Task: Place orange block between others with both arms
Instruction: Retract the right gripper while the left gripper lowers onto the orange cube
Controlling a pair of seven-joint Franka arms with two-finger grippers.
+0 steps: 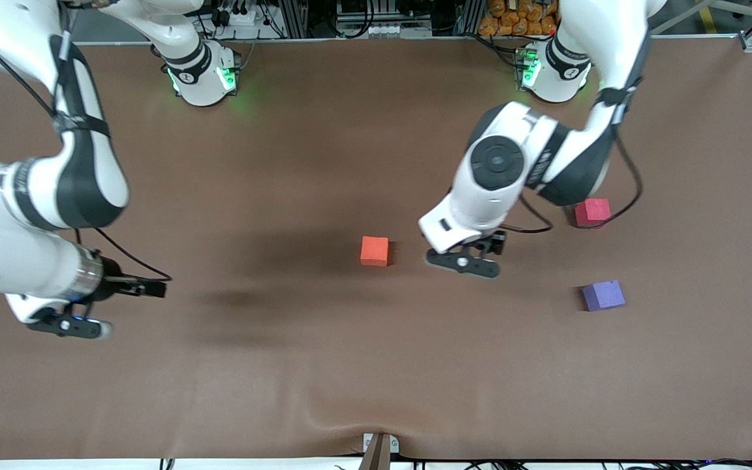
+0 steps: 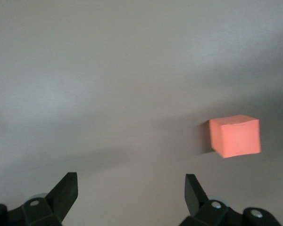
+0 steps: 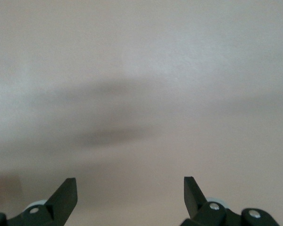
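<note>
Front view shows three matte foam cubes on the brown cloth-covered tabletop (image 1: 284, 365): one orange block (image 1: 375, 251) near the middle, one pinkish-red cube (image 1: 593, 212) and one purple-blue cube (image 1: 603, 295) toward the left arm's end, the purple one nearer the camera with bare cloth between them. Left gripper (image 1: 464, 262) moves high above the table, off to the side of the orange block, fingers (image 2: 66, 190) spread and empty. Right gripper (image 1: 69, 325) moves over open cloth at the right arm's end, fingers (image 3: 66, 193) spread too.

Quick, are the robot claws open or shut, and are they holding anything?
Left claw: open, empty, high above the table, off to the side of the orange block.
Right claw: open, empty, over bare table.
</note>
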